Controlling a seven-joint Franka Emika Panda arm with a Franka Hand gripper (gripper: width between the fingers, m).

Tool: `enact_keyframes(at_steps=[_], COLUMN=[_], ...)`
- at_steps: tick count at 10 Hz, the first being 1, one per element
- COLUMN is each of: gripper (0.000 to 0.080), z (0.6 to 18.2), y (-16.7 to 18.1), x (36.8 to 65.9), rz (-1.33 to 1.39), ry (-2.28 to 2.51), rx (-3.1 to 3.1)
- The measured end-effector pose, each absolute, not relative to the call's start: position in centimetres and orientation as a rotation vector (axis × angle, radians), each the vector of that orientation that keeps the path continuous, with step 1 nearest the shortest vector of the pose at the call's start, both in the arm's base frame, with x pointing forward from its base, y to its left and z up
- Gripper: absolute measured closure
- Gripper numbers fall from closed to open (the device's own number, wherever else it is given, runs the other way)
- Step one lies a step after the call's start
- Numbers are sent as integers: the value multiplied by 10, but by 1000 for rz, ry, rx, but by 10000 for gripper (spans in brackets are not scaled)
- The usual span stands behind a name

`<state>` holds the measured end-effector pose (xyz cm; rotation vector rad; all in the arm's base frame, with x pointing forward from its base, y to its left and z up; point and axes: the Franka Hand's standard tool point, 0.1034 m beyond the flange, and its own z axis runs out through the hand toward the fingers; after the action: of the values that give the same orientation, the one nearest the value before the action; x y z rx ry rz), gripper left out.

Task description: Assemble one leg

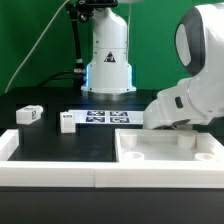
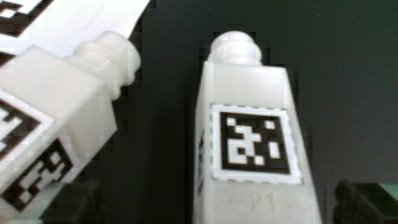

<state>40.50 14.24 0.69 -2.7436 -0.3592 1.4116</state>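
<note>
Two legs lie on the black tabletop (image 1: 60,100) at the exterior view's left. The first leg (image 1: 30,113) is farther out, and the second leg (image 1: 67,122) sits just beside the marker board (image 1: 106,117). Both are well apart from the arm (image 1: 190,75), which leans in low from the exterior view's right. Its end is over the back edge of the white panel (image 1: 165,152), which lies flat at the front right. A white rail (image 1: 50,172) runs along the front edge. The robot base (image 1: 108,55) stands behind the marker board.

Your wrist view is filled by two white leg pieces side by side, not touching, with dark tabletop between them. The centre leg (image 2: 246,150) has a knobbed tip. The side leg (image 2: 71,100) lies slanted next to it. You cannot tell whether these are the same pieces as the pair on the left.

Tool: it is spread. The arm's housing hides it outside, and the wrist view gives only dark blurred shapes (image 2: 366,200) at both bottom corners.

Labels: each leg carries a black-and-white square tag, and the centre leg's tag (image 2: 251,142) faces you squarely. The marker board carries two rows of such tags. The base has a dark mark too small to read.
</note>
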Motion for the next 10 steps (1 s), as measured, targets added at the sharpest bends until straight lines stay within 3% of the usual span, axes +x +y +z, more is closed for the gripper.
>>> enact_keyframes(at_steps=[4,6,10], gripper=[165,515,509], z=[4,4,4], y=[146,146,146], x=[407,407,407], rz=[1387,1387,1388], ry=[-329,-329,-329], rx=[-2767,-2767,-2767])
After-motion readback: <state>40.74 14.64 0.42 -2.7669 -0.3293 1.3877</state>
